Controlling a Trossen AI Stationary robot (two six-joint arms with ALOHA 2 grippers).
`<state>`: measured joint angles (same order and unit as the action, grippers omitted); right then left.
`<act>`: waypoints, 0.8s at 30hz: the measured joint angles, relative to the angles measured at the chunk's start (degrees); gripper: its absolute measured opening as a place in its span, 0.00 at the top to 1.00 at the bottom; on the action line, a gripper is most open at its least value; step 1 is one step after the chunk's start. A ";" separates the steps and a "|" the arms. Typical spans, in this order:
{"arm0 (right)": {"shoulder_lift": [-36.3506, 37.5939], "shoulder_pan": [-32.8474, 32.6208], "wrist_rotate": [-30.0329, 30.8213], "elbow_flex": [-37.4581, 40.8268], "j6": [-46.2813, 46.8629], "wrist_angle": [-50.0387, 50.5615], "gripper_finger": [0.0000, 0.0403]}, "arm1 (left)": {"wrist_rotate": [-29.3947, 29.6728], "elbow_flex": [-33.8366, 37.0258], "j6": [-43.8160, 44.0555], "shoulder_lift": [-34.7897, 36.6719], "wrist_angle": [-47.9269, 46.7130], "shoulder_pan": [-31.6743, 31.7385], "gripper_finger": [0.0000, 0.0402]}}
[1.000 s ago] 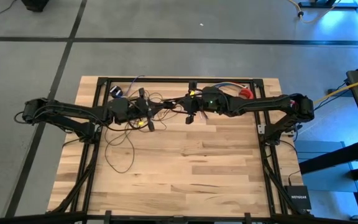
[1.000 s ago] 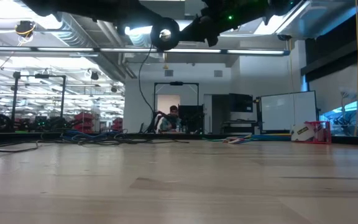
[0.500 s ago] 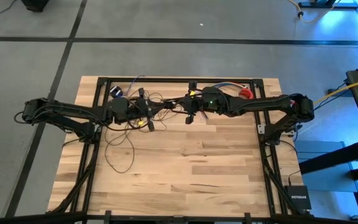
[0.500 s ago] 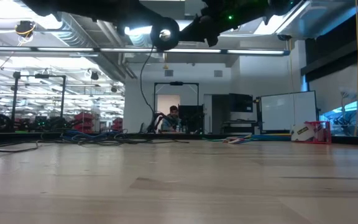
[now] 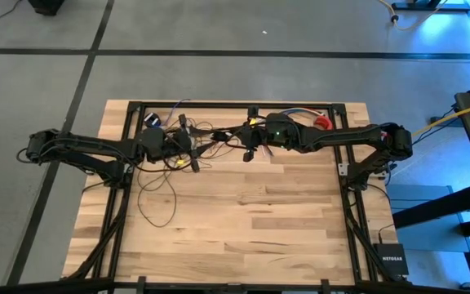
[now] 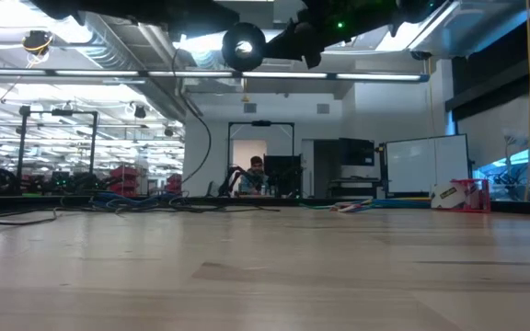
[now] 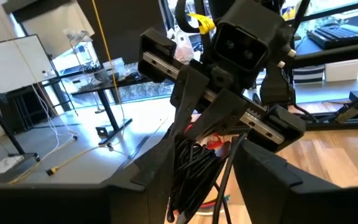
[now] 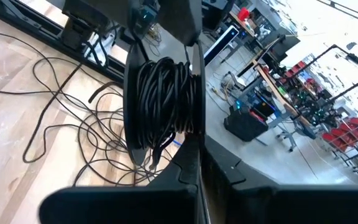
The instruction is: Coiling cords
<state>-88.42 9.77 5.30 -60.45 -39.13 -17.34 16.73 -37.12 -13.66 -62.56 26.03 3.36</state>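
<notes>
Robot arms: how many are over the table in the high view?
2. The left arm reaches in from the left side, the right arm from the right; they meet near the far edge above the cords.

Smooth pale wood table point(image 5: 259, 220), glossy black cords point(image 8: 163, 99)

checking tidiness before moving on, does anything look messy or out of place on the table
Yes: much of the cords sprawls in loose tangled loops on the table's left half, uncoiled. Only a bundle is wound, pinched in the right gripper.

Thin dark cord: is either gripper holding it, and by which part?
The right gripper is shut on the thin dark cord's wound bundle, across its coils. The left gripper stands open around that bundle.
</notes>
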 joint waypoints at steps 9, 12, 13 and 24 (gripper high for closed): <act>0.00 -0.01 0.65 0.00 -0.18 -1.66 0.98 | 0.15 0.00 0.43 0.04 -0.67 0.00 0.63; 0.00 -0.01 0.57 0.00 -0.18 -2.06 0.98 | 0.15 0.00 0.57 0.04 -0.65 0.00 0.63; 0.00 -0.01 0.30 0.00 -0.17 -2.05 0.98 | 0.17 0.00 0.90 0.04 -0.66 0.00 0.63; 0.08 -0.01 2.93 -0.10 2.65 -2.80 0.98 | 0.83 0.00 5.79 7.52 -7.24 0.00 0.63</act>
<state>-88.34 9.76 8.23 -60.54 -36.48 -20.14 17.56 -37.12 -7.87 -55.04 18.79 3.36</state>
